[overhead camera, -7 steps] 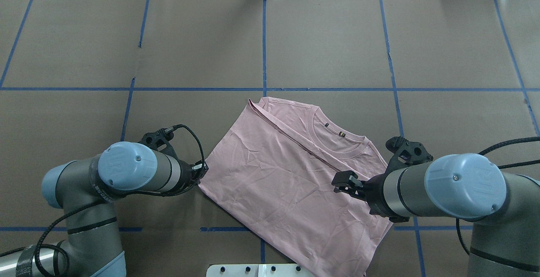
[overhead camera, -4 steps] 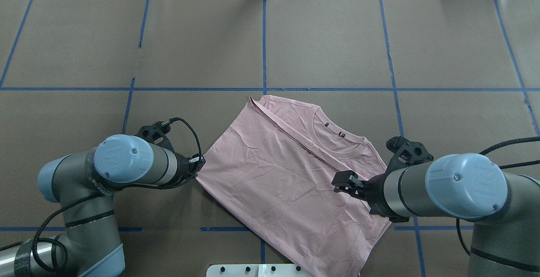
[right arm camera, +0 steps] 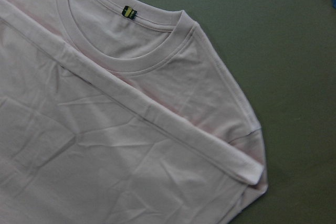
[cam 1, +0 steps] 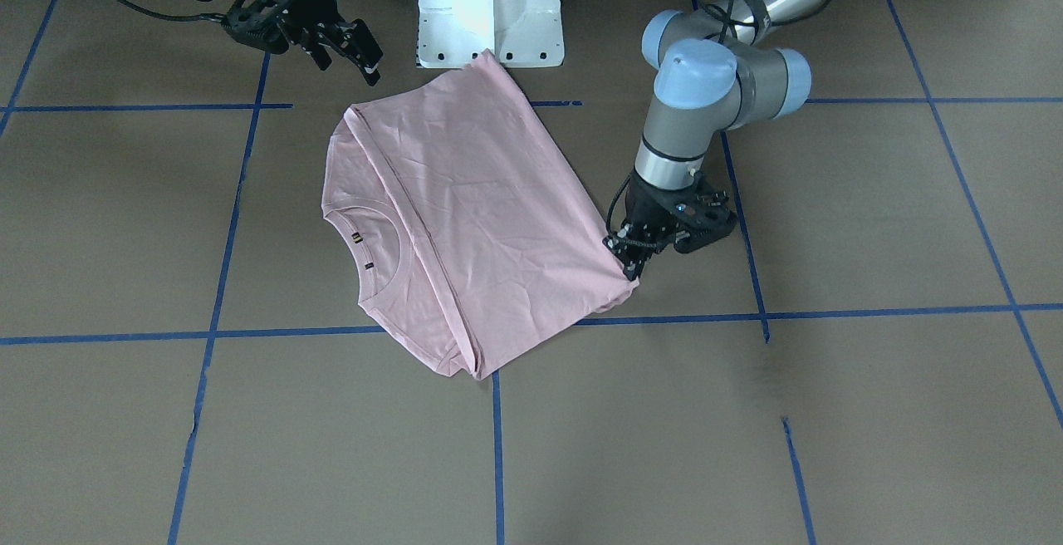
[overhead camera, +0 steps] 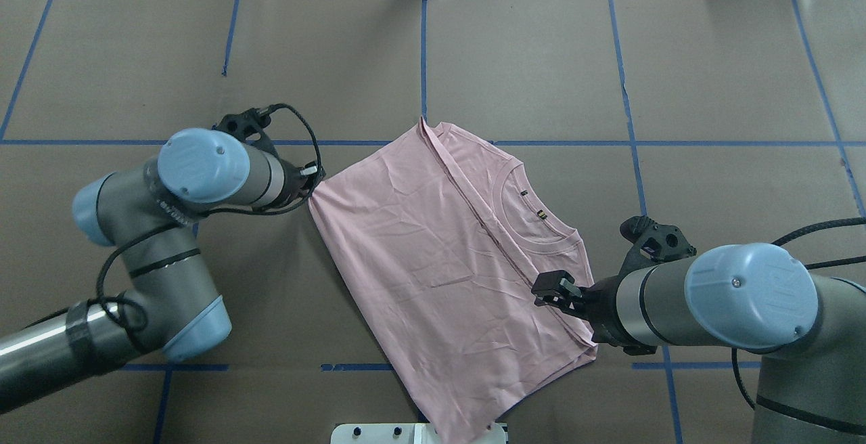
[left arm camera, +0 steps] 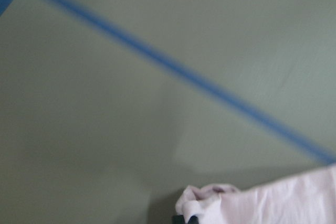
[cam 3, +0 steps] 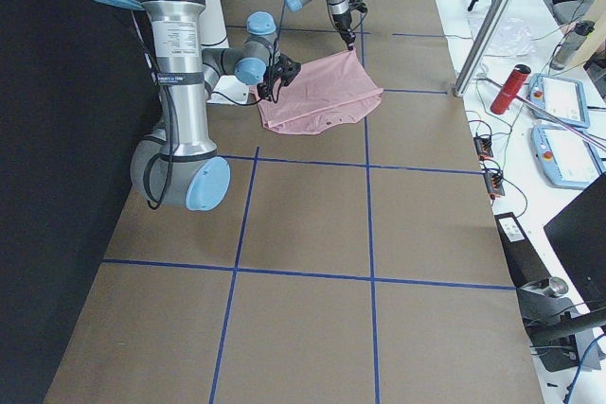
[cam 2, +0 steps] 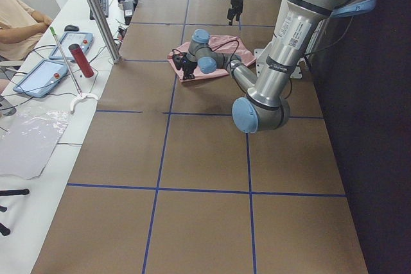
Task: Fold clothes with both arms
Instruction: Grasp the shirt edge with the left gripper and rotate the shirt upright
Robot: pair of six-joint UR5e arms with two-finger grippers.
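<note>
The tabletop (overhead camera: 541, 58) is covered in brown paper and marked into large squares by blue tape lines (overhead camera: 423, 58). A pale pink T-shirt (overhead camera: 440, 254) lies on it, folded lengthwise and skewed to the grid. One corner overlaps the white base (cam 1: 490, 5) at the robot's edge.
</note>
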